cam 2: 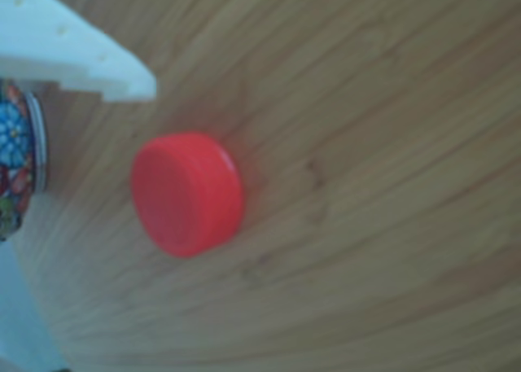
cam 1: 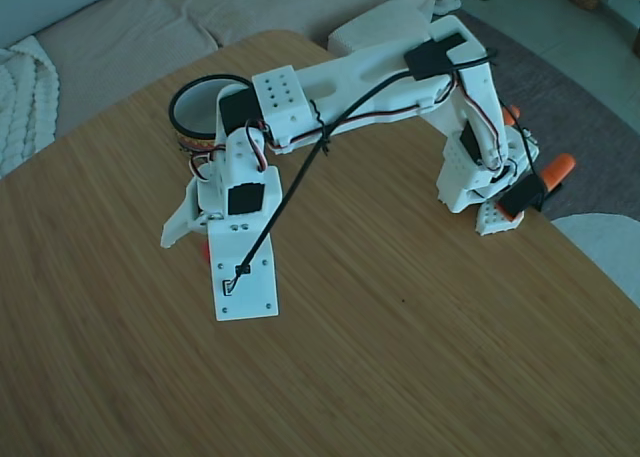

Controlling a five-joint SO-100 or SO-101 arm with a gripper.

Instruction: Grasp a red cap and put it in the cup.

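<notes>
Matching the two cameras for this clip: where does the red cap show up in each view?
Fixed view: the red cap is only a red sliver left of centre, mostly hidden under the gripper.
Other view: it lies left of centre on the wooden table, fully visible.
Shared landmark: the cup, patterned wall at the left edge.

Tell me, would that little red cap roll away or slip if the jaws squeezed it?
The cap lies flat on the wooden table, so it probably won't roll. It looks like smooth, stiff plastic, likely light, so it might slip or skid if pinched off-centre.
</notes>
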